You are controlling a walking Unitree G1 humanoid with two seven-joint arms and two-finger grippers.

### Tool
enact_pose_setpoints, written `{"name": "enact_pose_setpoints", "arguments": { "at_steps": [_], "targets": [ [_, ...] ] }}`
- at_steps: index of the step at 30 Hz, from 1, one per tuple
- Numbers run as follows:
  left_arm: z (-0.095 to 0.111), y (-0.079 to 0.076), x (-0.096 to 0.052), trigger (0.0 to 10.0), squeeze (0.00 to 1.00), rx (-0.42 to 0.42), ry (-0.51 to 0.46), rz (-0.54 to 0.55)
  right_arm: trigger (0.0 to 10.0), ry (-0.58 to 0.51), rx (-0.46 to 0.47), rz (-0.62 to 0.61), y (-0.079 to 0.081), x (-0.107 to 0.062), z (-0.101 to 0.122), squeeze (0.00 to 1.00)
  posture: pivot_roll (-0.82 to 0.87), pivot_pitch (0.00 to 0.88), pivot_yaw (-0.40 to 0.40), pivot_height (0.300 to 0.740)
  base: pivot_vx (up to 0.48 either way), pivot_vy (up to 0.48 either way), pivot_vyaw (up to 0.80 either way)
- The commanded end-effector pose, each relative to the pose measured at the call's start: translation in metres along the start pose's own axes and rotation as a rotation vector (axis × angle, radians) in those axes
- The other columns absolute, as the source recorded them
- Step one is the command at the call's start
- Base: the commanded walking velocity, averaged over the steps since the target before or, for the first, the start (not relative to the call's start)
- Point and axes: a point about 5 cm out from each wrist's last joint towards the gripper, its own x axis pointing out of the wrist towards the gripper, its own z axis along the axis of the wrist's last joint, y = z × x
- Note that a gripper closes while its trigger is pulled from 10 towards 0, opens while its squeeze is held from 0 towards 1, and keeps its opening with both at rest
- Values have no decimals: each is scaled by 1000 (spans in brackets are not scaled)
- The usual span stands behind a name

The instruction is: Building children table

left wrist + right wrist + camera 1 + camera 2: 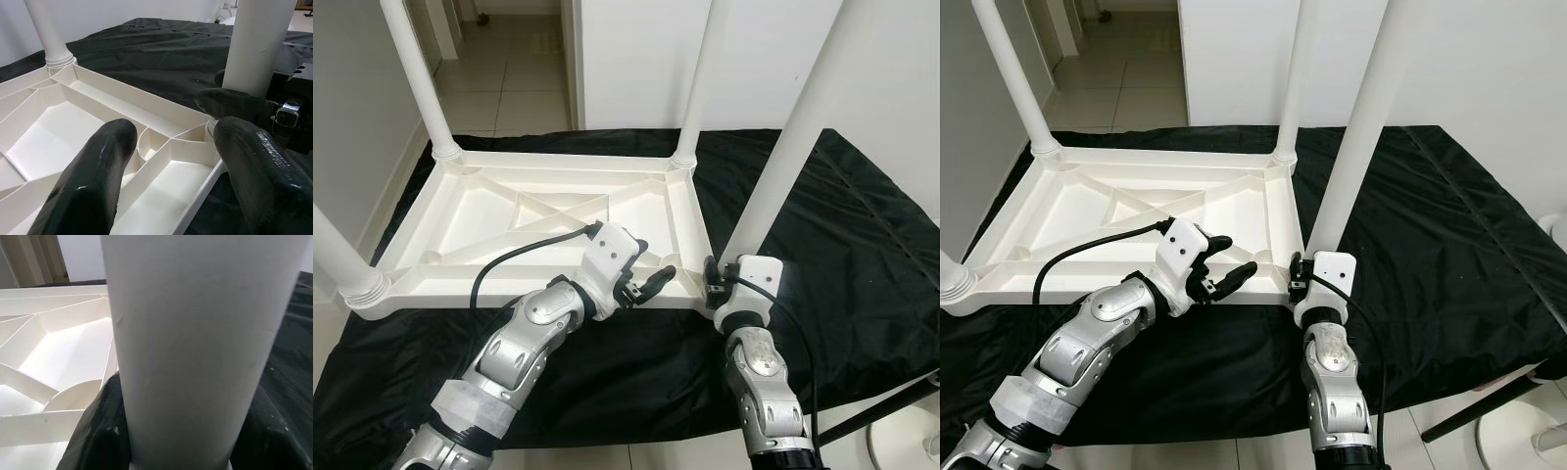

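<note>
A white plastic children's table lies upside down on a black cloth, its ribbed underside facing up. Legs stand in the far left, far right and near left corners. My right gripper is shut around the base of the near right leg, where the leg meets its corner socket; in the right wrist view that leg stands between the black fingers. My left gripper hovers open just above the table's near rim, a little left of that corner, with nothing between its fingers.
The black cloth covers a raised work table under and around the children's table. Tiled floor runs off at the back left, and a white wall stands behind. A black rod and a white round base sit at the near right.
</note>
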Motion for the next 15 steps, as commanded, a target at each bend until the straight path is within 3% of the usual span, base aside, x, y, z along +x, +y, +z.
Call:
{"name": "enact_pose_setpoints", "arguments": {
  "at_steps": [1, 5, 6, 11, 12, 13, 15],
  "targets": [
    [1, -2, 0, 10000, 0, 16, -2, -91, 10000, 41, 37, 12, 8, -3, -6, 0, -84, 0, -21, 740, 0, 0, 0],
    [1, -1, 0, 10000, 0, 17, -2, -89, 10000, 40, 37, 14, 7, -2, -6, 0, -84, 0, -21, 740, 0, 0, 0],
    [1, -1, 0, 10000, 0, 19, -3, -86, 10000, 33, 42, 21, 5, -2, -5, 1000, -81, 0, -22, 740, 0, 0, 0],
    [3, -1, -2, 10000, 0, 13, -8, -61, 10000, -16, 26, 113, -3, 2, 4, 1000, -64, 0, -24, 740, 0, 0, 0],
    [3, -1, -3, 10000, 0, 11, -8, -55, 10000, -22, 16, 127, -5, 2, 5, 604, -64, 0, -24, 740, 0, 0, 0],
    [3, -1, -5, 10000, 0, 8, -6, -48, 10000, -22, 10, 135, -8, 3, 6, 43, -60, 0, -29, 740, 0, 0, 0],
    [3, -1, -5, 10000, 0, 8, -6, -48, 10000, -22, 10, 135, -8, 3, 6, 43, -60, 0, -29, 740, 0, 0, 0]
  ]
}}
